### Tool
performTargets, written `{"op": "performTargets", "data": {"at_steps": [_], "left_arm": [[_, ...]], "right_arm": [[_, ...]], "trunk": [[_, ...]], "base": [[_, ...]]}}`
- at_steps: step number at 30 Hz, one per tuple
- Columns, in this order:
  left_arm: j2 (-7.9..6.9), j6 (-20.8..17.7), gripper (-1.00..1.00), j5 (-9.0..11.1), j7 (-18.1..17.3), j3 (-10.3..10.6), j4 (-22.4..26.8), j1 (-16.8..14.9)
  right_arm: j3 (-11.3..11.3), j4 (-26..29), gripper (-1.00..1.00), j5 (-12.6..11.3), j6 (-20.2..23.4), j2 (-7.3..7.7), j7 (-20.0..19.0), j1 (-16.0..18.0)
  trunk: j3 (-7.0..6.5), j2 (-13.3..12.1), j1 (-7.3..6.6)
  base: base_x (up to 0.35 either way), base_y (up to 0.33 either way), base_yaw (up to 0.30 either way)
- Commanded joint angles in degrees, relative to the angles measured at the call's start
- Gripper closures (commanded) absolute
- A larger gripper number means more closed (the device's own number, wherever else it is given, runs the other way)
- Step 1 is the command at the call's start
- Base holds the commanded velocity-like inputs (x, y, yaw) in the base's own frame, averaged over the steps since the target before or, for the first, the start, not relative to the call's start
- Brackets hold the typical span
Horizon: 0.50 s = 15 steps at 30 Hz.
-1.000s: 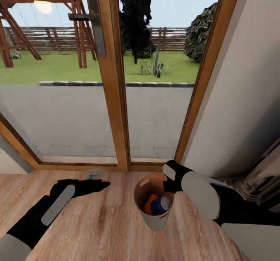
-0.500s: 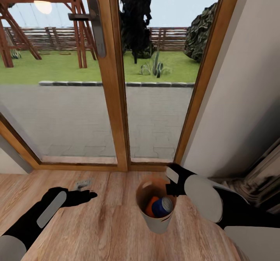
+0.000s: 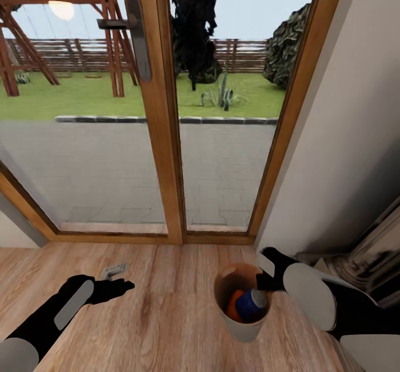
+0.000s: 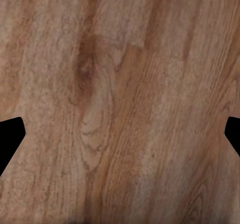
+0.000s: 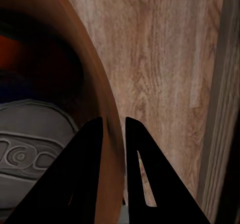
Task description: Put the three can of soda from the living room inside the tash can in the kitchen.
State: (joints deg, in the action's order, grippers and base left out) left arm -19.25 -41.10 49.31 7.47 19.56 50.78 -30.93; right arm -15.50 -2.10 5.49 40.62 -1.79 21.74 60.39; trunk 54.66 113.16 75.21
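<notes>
Beside the wood-framed glass doors (image 3: 150, 139), the right hand (image 3: 265, 275) pinches the trash can's rim.

Its two fingers (image 5: 90, 169) straddle the glossy brown wall of the trash can (image 3: 244, 327), one inside, one outside, closed on it; an orange soda can (image 3: 233, 308) and the dark blue soda can (image 3: 251, 304) lie in the bin, and I cannot make out a third. The left hand (image 3: 119, 288) hangs over the wood floor (image 3: 166, 316) with its fingers spread apart, holding nothing. To carry well, I'd keep the bin upright and the pinch firm, since a tilt could spill the cans. The wall and a draped thing at the right crowd that arm; open floor lies to the left.
</notes>
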Motion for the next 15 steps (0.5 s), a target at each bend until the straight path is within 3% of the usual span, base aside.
{"op": "performTargets", "data": {"at_steps": [1, 15], "left_arm": [[0.02, 0.25, -1.00, -0.01, 0.01, 0.03, -0.29, 0.01], [0.16, 1.53, -1.00, -0.24, 0.04, 0.33, -1.61, 0.05]], "right_arm": [[-0.48, -0.06, 1.00, -0.17, -0.65, 0.22, -0.24, -0.20], [-0.45, -0.13, 1.00, 1.16, -2.86, 3.21, -1.26, -2.79]], "trunk": [[-0.01, 0.00, 0.00], [-0.01, 0.00, 0.00]], "base": [[0.000, 0.000, 0.000], [0.000, 0.000, 0.000]]}}
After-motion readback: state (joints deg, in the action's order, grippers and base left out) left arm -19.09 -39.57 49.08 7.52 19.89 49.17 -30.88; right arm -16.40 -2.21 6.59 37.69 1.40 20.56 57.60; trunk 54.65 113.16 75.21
